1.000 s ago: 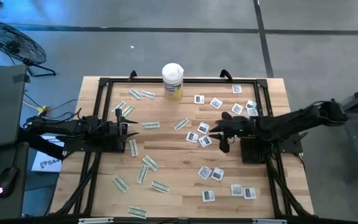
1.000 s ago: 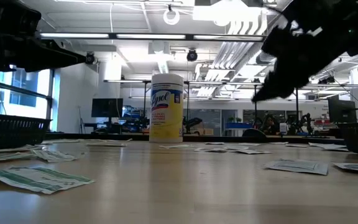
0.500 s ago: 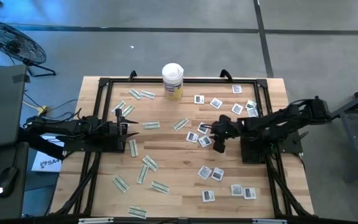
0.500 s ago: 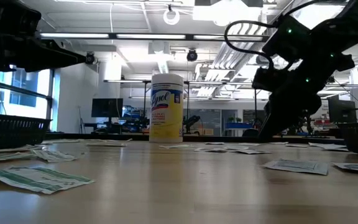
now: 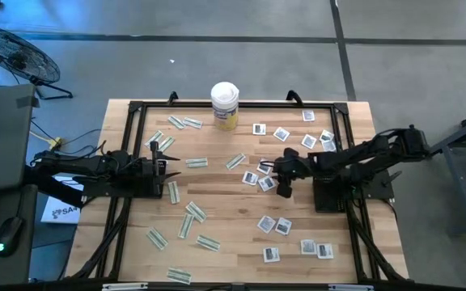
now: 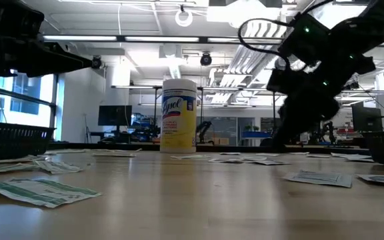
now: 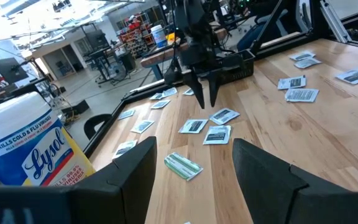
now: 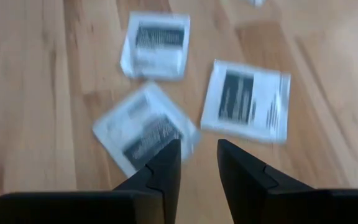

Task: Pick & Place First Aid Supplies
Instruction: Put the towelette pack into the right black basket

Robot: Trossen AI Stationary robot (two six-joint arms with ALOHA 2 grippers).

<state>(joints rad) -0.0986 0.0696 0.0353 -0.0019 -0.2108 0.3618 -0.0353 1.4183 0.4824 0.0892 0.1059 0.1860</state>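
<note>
Three small white packets [image 8: 151, 134] lie flat on the worktop [image 5: 225, 198] right under my right hand [image 8: 197, 163], part of the first aid supplies [image 5: 192, 212] scattered across the boards. I judge this the approach to a pick: the hand hangs low over the nearest packet, fingers [image 8: 163, 168] parted a little and empty. Next I would need to drop straight down so the tips straddle one packet's edge, then pinch. My left hand [image 5: 168, 166] waits released at the worktop's left side.

Flat white square packets [image 5: 280, 225] and green-white strips [image 5: 196, 212] lie scattered across the table; none held.
</note>
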